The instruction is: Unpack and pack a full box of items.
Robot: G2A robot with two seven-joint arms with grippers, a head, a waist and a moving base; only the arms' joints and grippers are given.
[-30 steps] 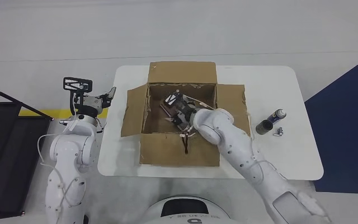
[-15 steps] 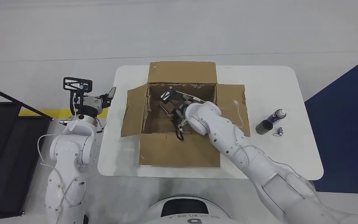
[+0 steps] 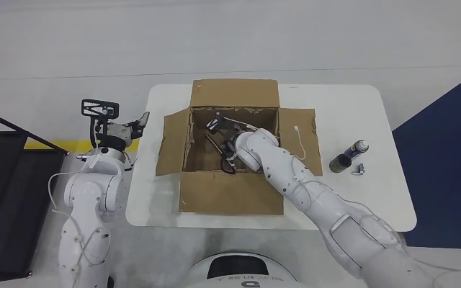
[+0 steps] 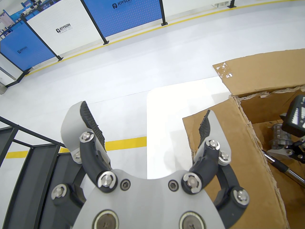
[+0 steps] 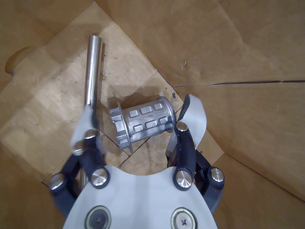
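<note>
An open cardboard box [image 3: 227, 194] sits mid-table with its flaps spread. My right gripper [image 5: 139, 110] is down inside it, open, its fingers [image 5: 193, 110] either side of a ribbed grey metal cylinder [image 5: 143, 122] lying on the box floor. A chrome tube [image 5: 93, 72] lies beside the cylinder, running under one finger. The top view places this gripper [image 3: 227, 144] in the box's middle part. My left gripper [image 4: 145, 110] is open with nothing in it, off the table's left edge near the box's left flap [image 4: 214, 148]; seen from above, this gripper [image 3: 140, 122] is well left of the box.
A dark can [image 3: 349, 155] and a small metal piece [image 3: 358, 170] lie on the table right of the box. My right arm's white cable [image 3: 302, 144] lies over the right flap. A black rack [image 3: 14, 187] stands on the floor at far left.
My right arm has swung leftward over the box and its gripper has shifted slightly inside it, bringing its own white cable over the right flap. The left arm has not moved.
</note>
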